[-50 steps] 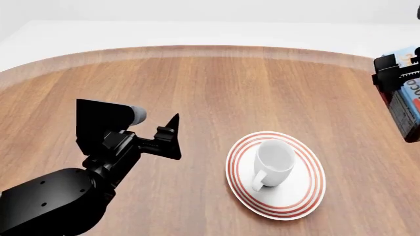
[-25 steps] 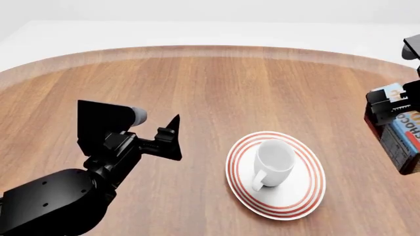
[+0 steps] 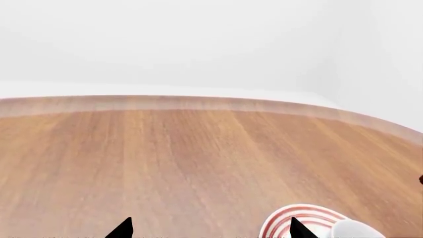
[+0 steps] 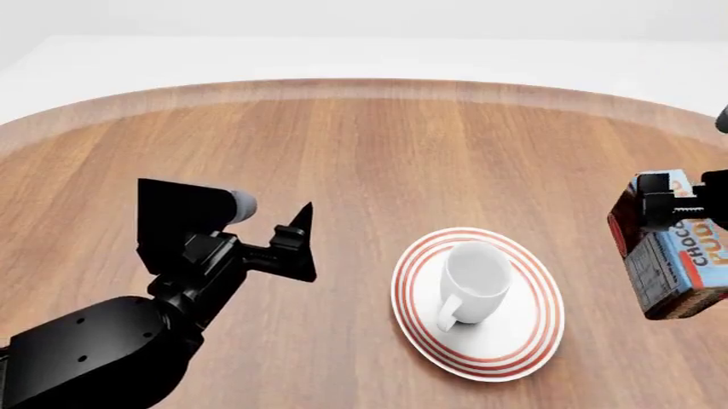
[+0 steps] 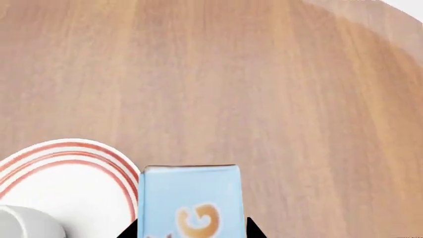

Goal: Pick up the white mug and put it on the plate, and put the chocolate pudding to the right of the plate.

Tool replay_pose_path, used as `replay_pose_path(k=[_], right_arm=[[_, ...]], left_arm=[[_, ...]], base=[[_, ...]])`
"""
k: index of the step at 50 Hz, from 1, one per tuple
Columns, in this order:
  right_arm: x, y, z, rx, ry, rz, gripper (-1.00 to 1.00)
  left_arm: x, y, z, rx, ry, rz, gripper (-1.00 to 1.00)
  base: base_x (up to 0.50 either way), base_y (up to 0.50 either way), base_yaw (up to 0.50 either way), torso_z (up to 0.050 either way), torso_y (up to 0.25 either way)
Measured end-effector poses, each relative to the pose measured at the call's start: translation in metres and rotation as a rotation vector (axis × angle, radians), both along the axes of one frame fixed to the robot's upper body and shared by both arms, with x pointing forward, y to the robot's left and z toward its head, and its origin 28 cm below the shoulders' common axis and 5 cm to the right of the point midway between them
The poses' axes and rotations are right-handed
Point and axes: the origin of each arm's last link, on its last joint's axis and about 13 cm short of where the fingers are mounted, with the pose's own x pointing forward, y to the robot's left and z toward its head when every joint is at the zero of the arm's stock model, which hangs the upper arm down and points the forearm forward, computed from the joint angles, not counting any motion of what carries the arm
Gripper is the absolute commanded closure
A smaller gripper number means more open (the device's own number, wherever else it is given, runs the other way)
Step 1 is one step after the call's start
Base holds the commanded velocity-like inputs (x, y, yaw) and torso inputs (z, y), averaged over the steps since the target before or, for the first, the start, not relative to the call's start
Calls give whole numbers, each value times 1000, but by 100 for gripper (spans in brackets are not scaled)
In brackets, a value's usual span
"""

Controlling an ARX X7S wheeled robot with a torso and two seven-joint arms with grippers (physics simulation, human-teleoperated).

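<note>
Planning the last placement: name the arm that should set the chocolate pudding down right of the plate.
Right. The right gripper already holds the chocolate pudding just right of the plate, where the white mug already sits. The left gripper is empty, open, and on the plate's far side.

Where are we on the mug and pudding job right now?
Done: the white mug stands on the plate. In hand: the right gripper holds the chocolate pudding to the plate's right. Left: set the carton on the table there and release. The left gripper is empty.
</note>
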Motion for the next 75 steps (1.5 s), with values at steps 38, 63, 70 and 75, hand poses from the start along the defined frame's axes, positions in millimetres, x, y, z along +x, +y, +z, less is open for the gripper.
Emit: replay_pose_path(k=[38, 63, 70, 75], right_arm=[[-5, -13, -32, 23, 42, -89, 100], [-8, -25, -72, 43, 72, -160, 100], [-9, -27, -81, 44, 80, -174, 100], [-8, -30, -88, 47, 86, -181, 100]], left_arm=[[1, -2, -3, -1, 7, -7, -100], [-1, -4, -3, 0, 5, -11, -100], [-1, -4, -3, 0, 6, -11, -100], [-1, -4, -4, 0, 7, -11, -100]], base=[[0, 0, 0, 0, 0], [0, 0, 0, 0, 0], [0, 0, 0, 0, 0], [0, 0, 0, 0, 0]])
